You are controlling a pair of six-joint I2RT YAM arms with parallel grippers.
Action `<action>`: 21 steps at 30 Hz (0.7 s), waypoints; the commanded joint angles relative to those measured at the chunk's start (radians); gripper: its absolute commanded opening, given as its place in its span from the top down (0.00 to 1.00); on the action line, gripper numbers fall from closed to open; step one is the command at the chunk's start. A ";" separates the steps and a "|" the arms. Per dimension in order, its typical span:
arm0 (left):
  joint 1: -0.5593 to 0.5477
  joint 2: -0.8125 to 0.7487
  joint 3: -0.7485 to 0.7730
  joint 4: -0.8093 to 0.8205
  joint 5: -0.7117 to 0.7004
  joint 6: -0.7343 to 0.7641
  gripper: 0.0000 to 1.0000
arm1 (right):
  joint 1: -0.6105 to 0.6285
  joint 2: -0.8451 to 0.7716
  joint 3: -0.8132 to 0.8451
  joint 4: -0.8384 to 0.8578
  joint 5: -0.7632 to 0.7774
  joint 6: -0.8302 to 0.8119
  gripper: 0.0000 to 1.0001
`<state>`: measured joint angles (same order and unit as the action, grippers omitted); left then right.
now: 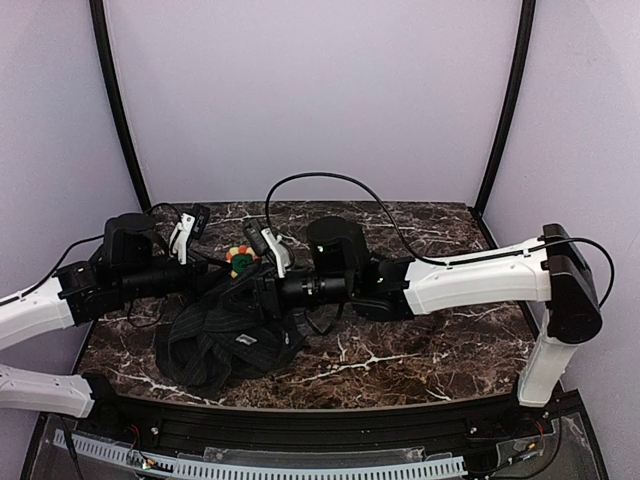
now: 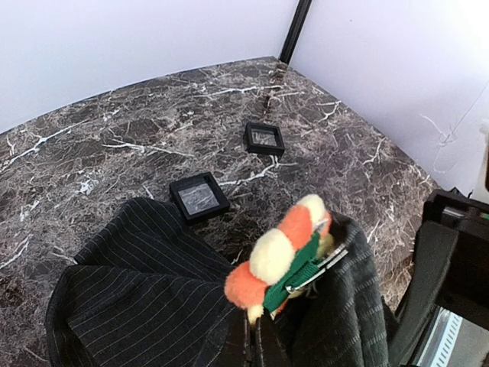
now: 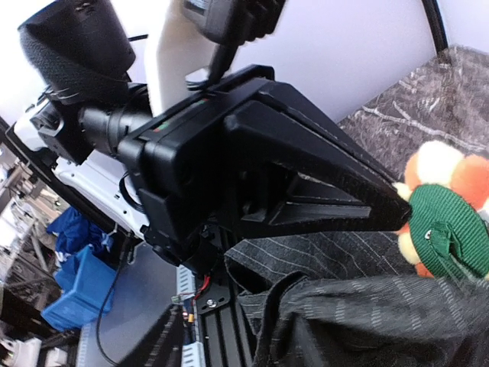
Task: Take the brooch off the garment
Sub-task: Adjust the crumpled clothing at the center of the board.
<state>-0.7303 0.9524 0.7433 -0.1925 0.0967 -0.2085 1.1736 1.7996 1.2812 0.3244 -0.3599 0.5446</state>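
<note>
My L gripper (image 3: 386,208), tips closed, sits just under brooch (image 2: 283,248) atop garment (image 2: 137,298); R gripper (image 1: 256,284) beside brooch, fingers can't tell.

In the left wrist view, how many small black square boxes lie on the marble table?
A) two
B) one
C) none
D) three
A: the nearer box lies close by the garment and the farther box lies apart on the table; no third one shows.
</note>
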 commanded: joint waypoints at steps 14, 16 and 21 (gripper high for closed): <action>0.016 -0.170 -0.083 0.159 0.080 -0.071 0.99 | -0.066 -0.208 -0.115 -0.095 0.188 -0.075 0.10; 0.017 -0.174 -0.094 0.174 0.091 -0.087 0.99 | -0.066 -0.175 -0.097 -0.091 0.179 -0.080 0.14; 0.017 -0.178 -0.105 0.185 0.113 -0.107 0.99 | -0.066 -0.140 -0.085 -0.076 0.185 -0.106 0.36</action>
<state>-0.7216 0.7891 0.6575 -0.0605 0.1783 -0.2913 1.1053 1.6436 1.1667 0.2256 -0.1661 0.4686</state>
